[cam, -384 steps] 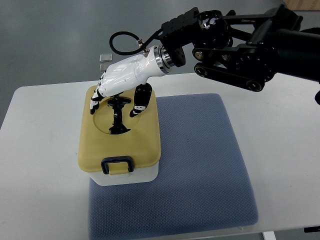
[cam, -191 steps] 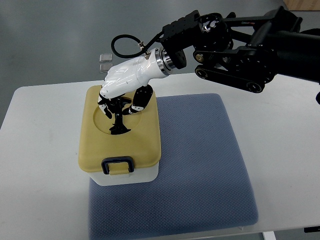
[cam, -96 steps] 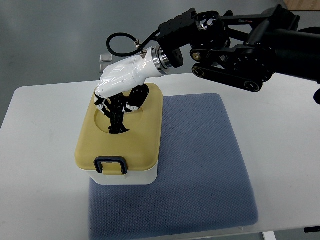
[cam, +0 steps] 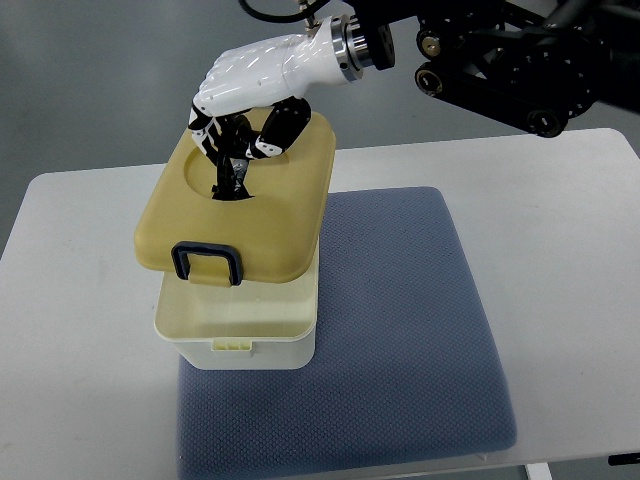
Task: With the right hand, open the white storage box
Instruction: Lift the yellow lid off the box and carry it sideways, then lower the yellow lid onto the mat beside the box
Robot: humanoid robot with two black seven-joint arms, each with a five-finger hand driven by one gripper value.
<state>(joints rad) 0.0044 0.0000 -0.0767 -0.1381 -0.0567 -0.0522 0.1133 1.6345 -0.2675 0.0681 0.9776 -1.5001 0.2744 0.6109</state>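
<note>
Top view. Change: the yellow lid [cam: 240, 205], seated on the box half a second ago, now hangs clear above the white storage box [cam: 240, 325], whose rim and interior show; judged, opening is nearly done, with the lid still to be set aside. Right robot hand [cam: 240, 150]: fingers clenched on the lid's black centre handle [cam: 225, 180]. Box stands on the blue mat's [cam: 400, 320] left edge, on the white surface [cam: 80, 330].

Count: one box, one lid, one front latch [cam: 207, 265], one mat, one robot hand.
</note>
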